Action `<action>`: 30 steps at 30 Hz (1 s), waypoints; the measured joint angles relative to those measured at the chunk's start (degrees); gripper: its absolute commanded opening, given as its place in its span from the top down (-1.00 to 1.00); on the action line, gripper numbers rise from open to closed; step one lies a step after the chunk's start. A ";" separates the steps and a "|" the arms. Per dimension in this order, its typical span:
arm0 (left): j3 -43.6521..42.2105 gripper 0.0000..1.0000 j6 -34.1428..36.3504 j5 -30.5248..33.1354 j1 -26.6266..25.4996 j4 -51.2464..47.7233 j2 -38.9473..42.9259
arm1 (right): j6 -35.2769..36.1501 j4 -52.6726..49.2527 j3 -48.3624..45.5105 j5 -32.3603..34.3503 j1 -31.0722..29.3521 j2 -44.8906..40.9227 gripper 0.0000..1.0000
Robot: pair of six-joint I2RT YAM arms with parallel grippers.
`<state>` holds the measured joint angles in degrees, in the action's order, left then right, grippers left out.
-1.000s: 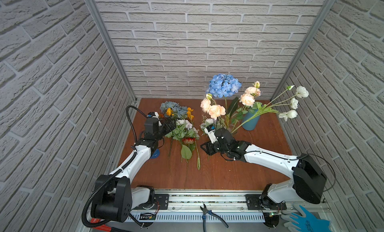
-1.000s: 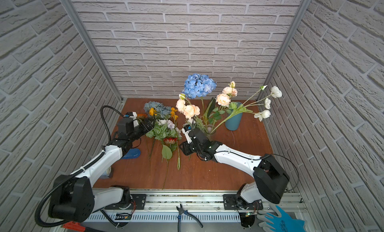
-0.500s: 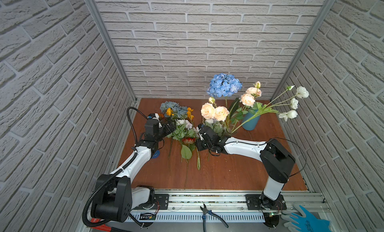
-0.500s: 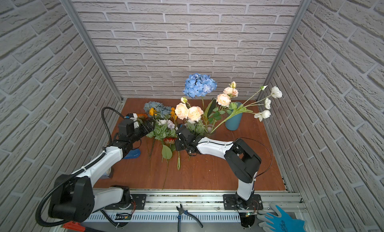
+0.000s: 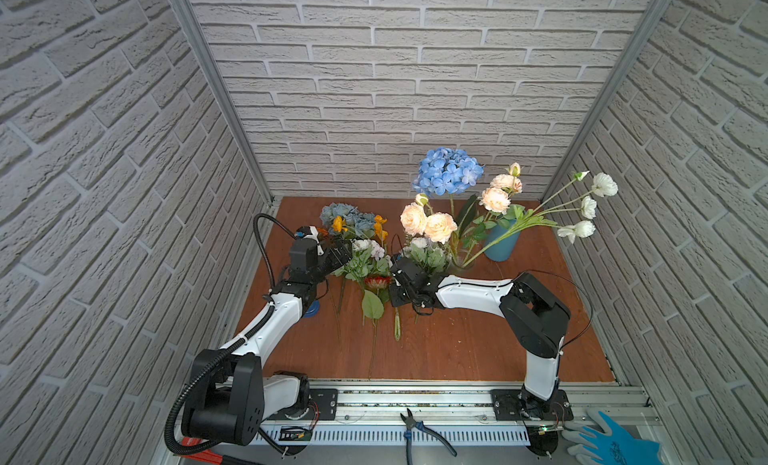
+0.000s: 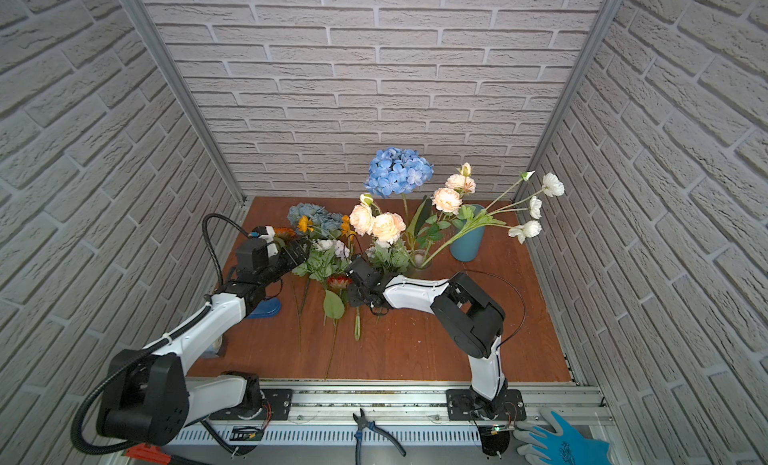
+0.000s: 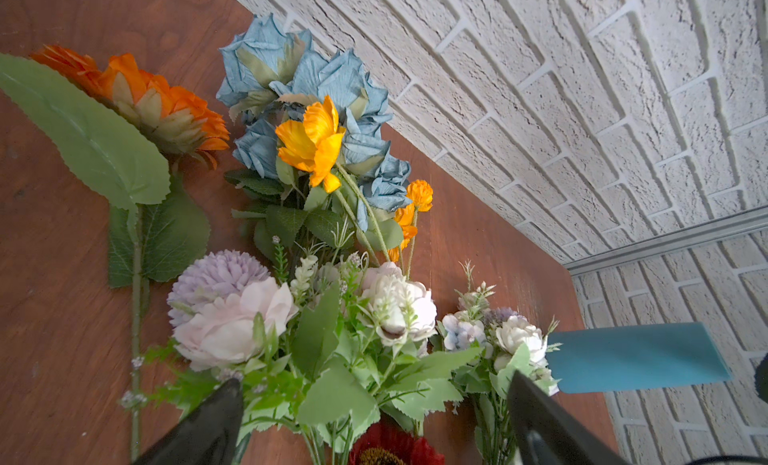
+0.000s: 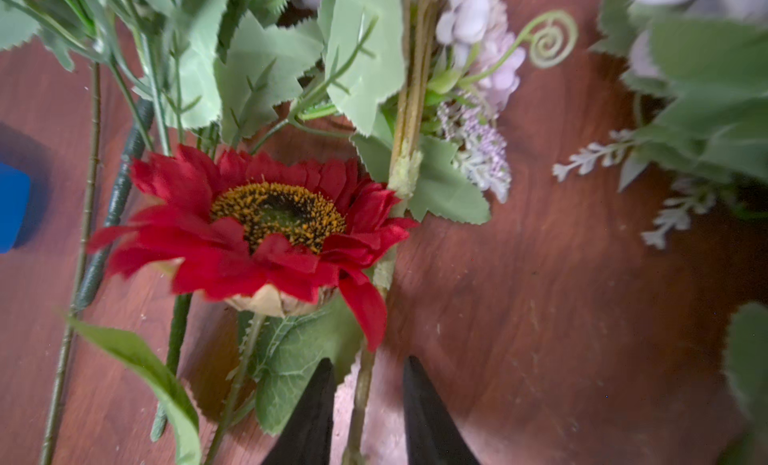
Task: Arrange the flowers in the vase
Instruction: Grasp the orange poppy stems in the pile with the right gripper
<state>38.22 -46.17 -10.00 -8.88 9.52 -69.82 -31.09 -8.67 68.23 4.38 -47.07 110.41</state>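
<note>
Top views: white poppies [image 5: 604, 184] standing in clear vase [image 5: 462, 264]. Wrist views: left end effector [image 7: 374, 379] wide, right end effector [image 8: 368, 361] narrow around stem [image 8: 360, 400].

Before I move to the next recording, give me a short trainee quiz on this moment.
1. True or false: the red daisy lies on the table.
2. What sits between the fingertips of the right gripper? A) a pale green stem B) the red daisy's head C) nothing
3. Fill in: the left gripper is ___ , with its fingers above the lilac-white bunch.

Key: 1 true; 2 A; 3 open.
</note>
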 measured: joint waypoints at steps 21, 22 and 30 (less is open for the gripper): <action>-0.04 -0.96 -0.09 -0.94 -0.02 1.86 0.02 | 0.68 -6.58 0.72 5.70 -0.09 -9.77 0.89; -0.04 -0.97 -0.22 -1.31 -0.04 2.45 0.02 | 1.03 -6.93 1.11 6.16 -0.09 -10.67 0.89; 0.00 -0.85 -1.90 -6.84 -1.03 9.35 0.07 | 4.92 -5.29 2.45 5.64 -0.09 -14.60 0.89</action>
<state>38.22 -48.07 -16.84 -9.91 18.87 -69.76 -26.17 -13.96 70.67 10.02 -47.16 95.81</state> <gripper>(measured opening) 0.939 0.080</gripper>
